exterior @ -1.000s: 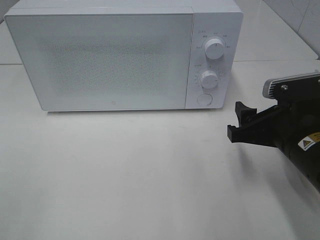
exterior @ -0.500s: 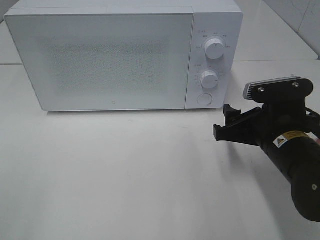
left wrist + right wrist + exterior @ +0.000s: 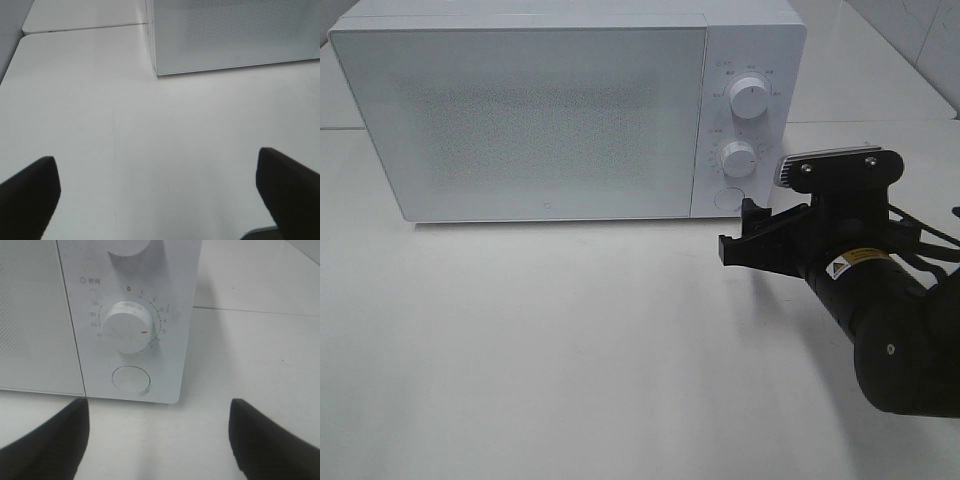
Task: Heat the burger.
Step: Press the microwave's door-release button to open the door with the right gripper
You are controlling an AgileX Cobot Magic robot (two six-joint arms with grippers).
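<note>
We are holding the right gripper (image 3: 738, 228), jaws spread and empty, just in front of the round button (image 3: 728, 199) of the microwave (image 3: 540, 110) at the tabletop's (image 3: 520, 340) far edge. A high or skewed advance is risking a nudge to the timer knob (image 3: 739, 158) above, altering its setting. The left gripper (image 3: 160, 195) is hanging wide and empty. The burger is showing in no view; the closed door is hiding the interior.

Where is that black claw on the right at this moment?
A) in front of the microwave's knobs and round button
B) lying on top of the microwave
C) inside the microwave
A: the right gripper hangs with its jaws apart in front of the round button on the microwave, whose door is shut.
</note>
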